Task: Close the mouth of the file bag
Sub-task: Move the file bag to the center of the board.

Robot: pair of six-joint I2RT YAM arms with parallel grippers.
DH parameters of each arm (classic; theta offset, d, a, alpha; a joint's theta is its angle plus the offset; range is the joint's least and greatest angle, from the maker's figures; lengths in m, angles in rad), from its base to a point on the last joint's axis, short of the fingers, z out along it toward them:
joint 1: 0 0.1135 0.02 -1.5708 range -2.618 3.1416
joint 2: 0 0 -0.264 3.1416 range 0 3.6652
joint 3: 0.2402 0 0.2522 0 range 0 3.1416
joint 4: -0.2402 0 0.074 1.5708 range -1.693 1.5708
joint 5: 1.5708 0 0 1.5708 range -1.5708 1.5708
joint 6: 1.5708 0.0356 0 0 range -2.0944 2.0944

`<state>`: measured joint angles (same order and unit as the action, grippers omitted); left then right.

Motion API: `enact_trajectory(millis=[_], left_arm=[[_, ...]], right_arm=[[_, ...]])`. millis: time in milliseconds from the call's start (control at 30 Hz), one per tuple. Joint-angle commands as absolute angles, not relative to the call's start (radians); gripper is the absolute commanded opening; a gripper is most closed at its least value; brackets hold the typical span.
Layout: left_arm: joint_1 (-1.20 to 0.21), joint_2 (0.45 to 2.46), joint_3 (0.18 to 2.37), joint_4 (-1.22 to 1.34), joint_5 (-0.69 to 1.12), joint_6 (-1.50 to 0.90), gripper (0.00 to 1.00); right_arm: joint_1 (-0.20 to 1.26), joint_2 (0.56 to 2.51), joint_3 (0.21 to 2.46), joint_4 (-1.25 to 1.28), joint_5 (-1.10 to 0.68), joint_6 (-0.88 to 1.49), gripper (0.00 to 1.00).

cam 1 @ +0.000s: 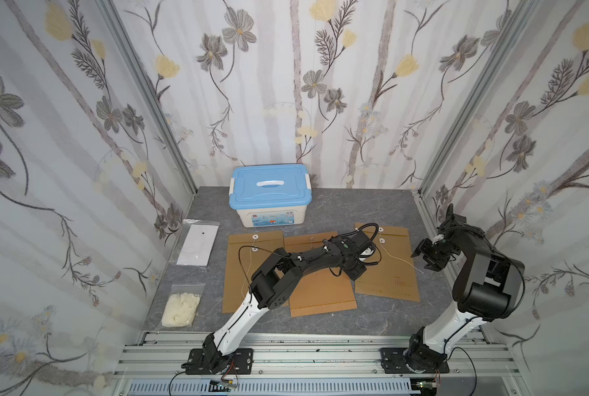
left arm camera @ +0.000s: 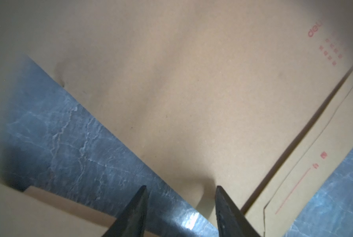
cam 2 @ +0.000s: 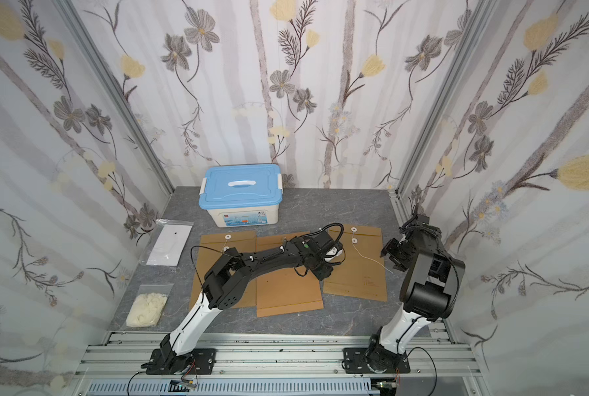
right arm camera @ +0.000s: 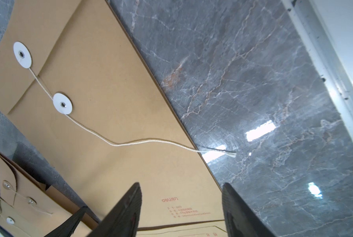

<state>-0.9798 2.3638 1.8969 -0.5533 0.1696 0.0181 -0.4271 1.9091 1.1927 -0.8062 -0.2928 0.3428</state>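
Two claws at a brown file bag on the gray tabletop.
The file bag (cam 1: pixel 390 274) lies flat right under the left claw (left arm camera: pixel 180 187), which sits low at the bag's edge with its fingers partly apart and nothing in them. The right claw (right arm camera: pixel 181 184) hangs up beside the bag, wide and empty. A white string (right arm camera: pixel 151 141) runs from one round button (right arm camera: pixel 22 54) to the next (right arm camera: pixel 62 103), then lies loose, its end on the tabletop (right arm camera: pixel 253 92) near the right claw.
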Motion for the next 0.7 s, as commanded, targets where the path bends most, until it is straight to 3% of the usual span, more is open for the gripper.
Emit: enact_trajectory(millis=[0, 233, 400, 500, 667], left_arm=[[-0.952, 2.341, 1.853, -0.618, 0.207, -0.053, 0.53], [-0.953, 2.271, 1.732, -0.554, 0.23, -0.059, 0.53], [-0.948, 2.254, 1.732, -0.513, 0.315, -0.124, 0.55], [-0.944, 2.259, 1.772, -0.52, 0.345, -0.255, 0.64], [-0.926, 2.262, 1.761, -0.484, 0.363, -0.479, 0.78]], right_arm=[[-0.436, 1.869, 1.123, -0.795, -0.381, 0.383, 1.0], [-0.442, 1.805, 1.025, -0.757, -0.255, 0.374, 0.99], [-0.44, 1.835, 1.057, -0.802, -0.301, 0.345, 0.95], [-0.432, 1.84, 1.059, -0.8, -0.348, 0.347, 0.92], [-0.417, 1.901, 1.156, -0.918, -0.19, 0.317, 0.8]])
